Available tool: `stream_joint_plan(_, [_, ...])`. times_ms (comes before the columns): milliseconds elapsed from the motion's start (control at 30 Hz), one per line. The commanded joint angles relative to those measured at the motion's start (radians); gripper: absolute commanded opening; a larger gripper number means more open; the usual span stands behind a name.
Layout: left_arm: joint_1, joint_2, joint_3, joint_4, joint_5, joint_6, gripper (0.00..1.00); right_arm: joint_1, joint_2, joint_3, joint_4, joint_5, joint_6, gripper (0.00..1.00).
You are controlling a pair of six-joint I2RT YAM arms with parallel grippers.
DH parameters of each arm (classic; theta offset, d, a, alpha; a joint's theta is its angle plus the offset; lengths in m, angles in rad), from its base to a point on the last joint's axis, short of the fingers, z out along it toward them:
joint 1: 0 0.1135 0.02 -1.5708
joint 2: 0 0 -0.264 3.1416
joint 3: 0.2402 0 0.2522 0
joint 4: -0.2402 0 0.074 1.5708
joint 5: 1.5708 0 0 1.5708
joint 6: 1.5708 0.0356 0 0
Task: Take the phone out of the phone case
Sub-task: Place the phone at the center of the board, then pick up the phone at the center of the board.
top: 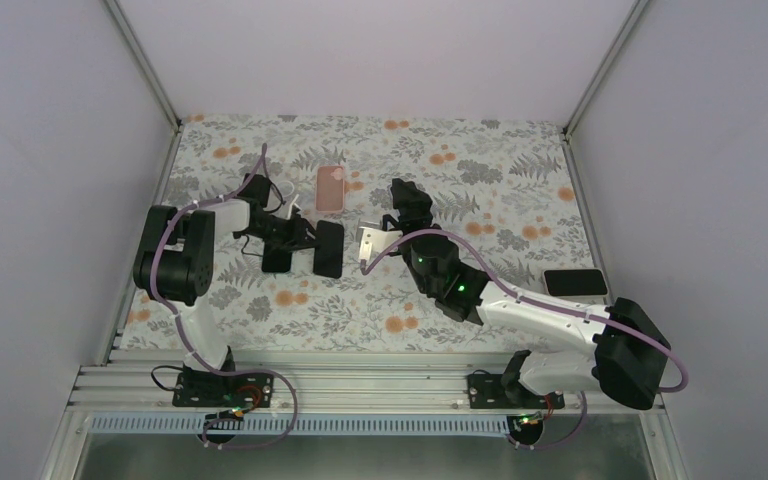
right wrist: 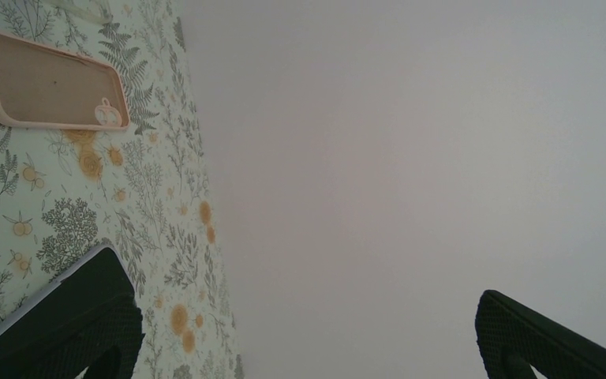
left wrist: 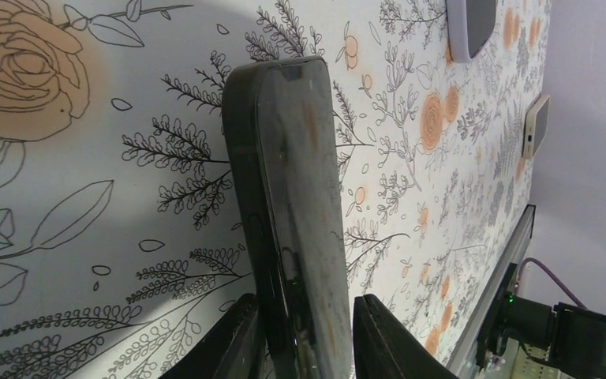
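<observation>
The left end effector (left wrist: pixel 308 306) straddles the phone (left wrist: pixel 284 174), clamped or not I cannot tell, likely steadying it; the right end effector (right wrist: pixel 300 292) gapes empty, ready to peel.

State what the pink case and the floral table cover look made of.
Pink case: likely soft silicone or rubbery plastic, matte, with a rounded lip. Table cover: printed cloth or vinyl, matte; the look leaves it open.

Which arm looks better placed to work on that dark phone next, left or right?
Left. The left fingers flank the dark phone; the right fingers are spread wide, empty, apart from it.
</observation>
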Motion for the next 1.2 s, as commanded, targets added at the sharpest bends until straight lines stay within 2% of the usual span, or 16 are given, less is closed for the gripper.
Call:
stream_joint_plan(0, [0.006, -0.032, -0.006, 0.022, -0.012, -0.002, 0.31, -0.007, -0.002, 0.031, -0.012, -0.008, 0.026, 0.99])
stream_joint_plan(433, [0.007, -0.135, -0.047, 0.053, -0.049, -0.021, 0.48, -0.015, 0.003, 0.062, -0.056, -0.014, 0.067, 0.99])
stream_joint_plan(533, [0.007, -0.166, -0.051, 0.057, -0.030, -0.018, 0.55, -0.019, 0.004, 0.079, -0.084, -0.020, 0.095, 0.99])
stream_joint_plan(700, [0.008, -0.210, -0.080, 0.080, 0.070, -0.031, 0.73, -0.025, 0.002, 0.091, -0.109, -0.027, 0.118, 0.99])
stream_joint_plan(867, [-0.009, -0.221, -0.082, 0.093, 0.134, -0.027, 0.85, -0.030, 0.002, 0.096, -0.122, -0.034, 0.133, 0.99])
stream_joint_plan(1067, [-0.136, -0.173, 0.009, 0.029, -0.002, 0.034, 0.92, -0.033, 0.010, 0.120, -0.139, -0.034, 0.152, 0.99])
stream_joint_plan(1167, [-0.188, -0.120, 0.082, -0.005, -0.067, 0.045, 0.93, -0.039, 0.008, 0.134, -0.158, -0.034, 0.175, 0.99])
